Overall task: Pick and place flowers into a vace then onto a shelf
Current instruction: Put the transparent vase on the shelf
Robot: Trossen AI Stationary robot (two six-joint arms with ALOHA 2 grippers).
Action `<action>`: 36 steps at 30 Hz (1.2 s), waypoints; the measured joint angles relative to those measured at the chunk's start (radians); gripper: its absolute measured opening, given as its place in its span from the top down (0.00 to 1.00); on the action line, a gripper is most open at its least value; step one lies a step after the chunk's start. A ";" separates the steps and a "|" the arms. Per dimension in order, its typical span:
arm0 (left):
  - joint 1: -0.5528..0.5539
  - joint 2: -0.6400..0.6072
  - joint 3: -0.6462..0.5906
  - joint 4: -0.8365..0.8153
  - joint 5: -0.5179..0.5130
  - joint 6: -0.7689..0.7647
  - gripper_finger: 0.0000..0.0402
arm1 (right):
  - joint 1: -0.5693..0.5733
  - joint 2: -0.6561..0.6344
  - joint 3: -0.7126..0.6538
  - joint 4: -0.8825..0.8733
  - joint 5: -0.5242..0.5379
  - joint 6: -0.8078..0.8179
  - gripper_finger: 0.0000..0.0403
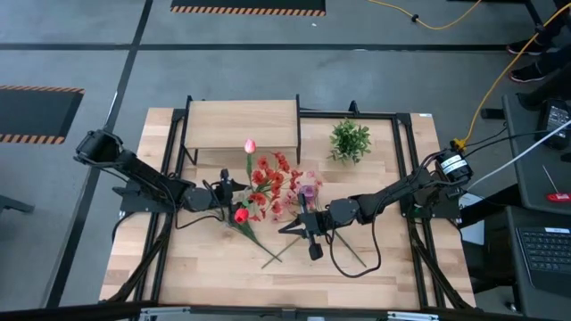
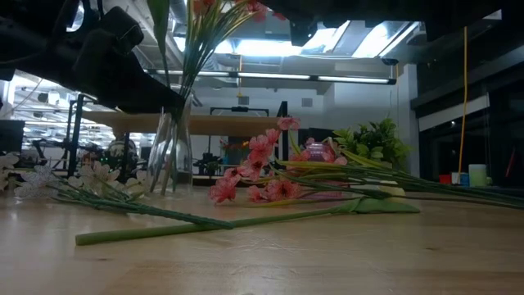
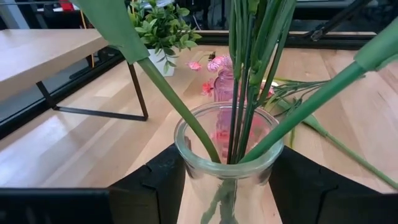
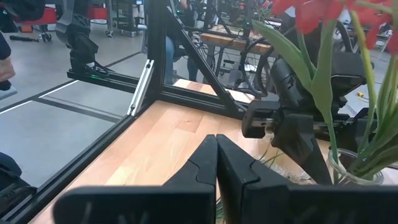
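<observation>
At table centre, our left gripper (image 3: 227, 186) clasps the clear glass vase (image 3: 227, 155) holding green-stemmed flowers (image 1: 263, 183); we lift vertically toward the light-wood shelf (image 1: 241, 125), right gripper (image 4: 216, 168) shut, empty.

The vase (image 3: 225, 163) is set between the fingers of the left end effector (image 1: 234, 198), with flowers (image 1: 268, 178) standing in it. The shelf (image 1: 241, 126) is placed beyond it. More flowers are laid on the tabletop (image 1: 205, 267) beside the right end effector (image 1: 308, 217).
</observation>
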 joint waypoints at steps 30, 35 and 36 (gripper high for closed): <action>0.012 -0.330 0.287 -0.583 -0.047 0.071 0.53 | 0.000 0.000 0.000 0.002 0.073 0.033 0.99; 0.105 -0.408 0.320 -0.692 -0.055 0.073 0.53 | -0.003 0.000 0.000 0.002 0.073 0.028 0.99; 0.130 -0.424 0.323 -0.705 -0.055 0.081 0.53 | -0.006 0.000 0.000 0.002 0.072 0.028 0.99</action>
